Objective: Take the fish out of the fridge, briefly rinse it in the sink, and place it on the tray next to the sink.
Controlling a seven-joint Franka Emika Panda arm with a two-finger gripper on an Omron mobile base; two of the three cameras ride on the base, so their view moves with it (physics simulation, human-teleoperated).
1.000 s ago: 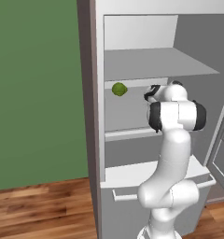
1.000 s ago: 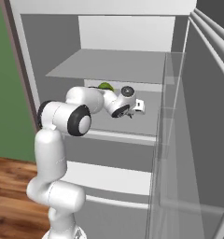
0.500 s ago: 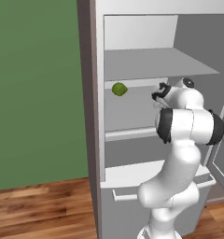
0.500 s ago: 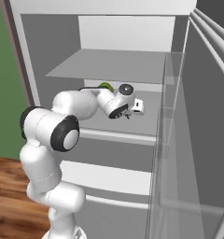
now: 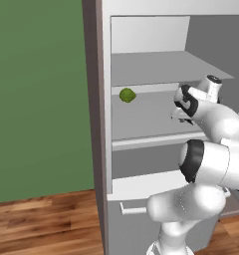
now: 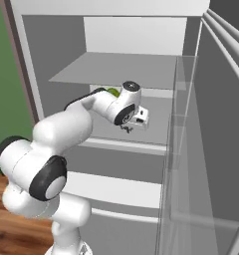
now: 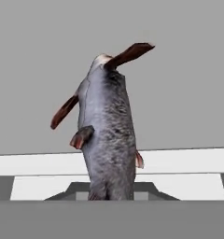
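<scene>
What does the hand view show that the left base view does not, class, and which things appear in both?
The hand view alone gives the fish close up: grey body, reddish-brown fins, rising from the pincer at the bottom edge. The left base view alone gives the green ball on a shelf, the green wall, the wooden floor and the drawer handle. Both share the pale inside of the fridge.

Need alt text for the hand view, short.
A slim silvery-grey fish with reddish-brown fins rises from the bottom of the frame, held in the hand. Behind it are the fridge's plain grey shelf and its white edge.
</scene>
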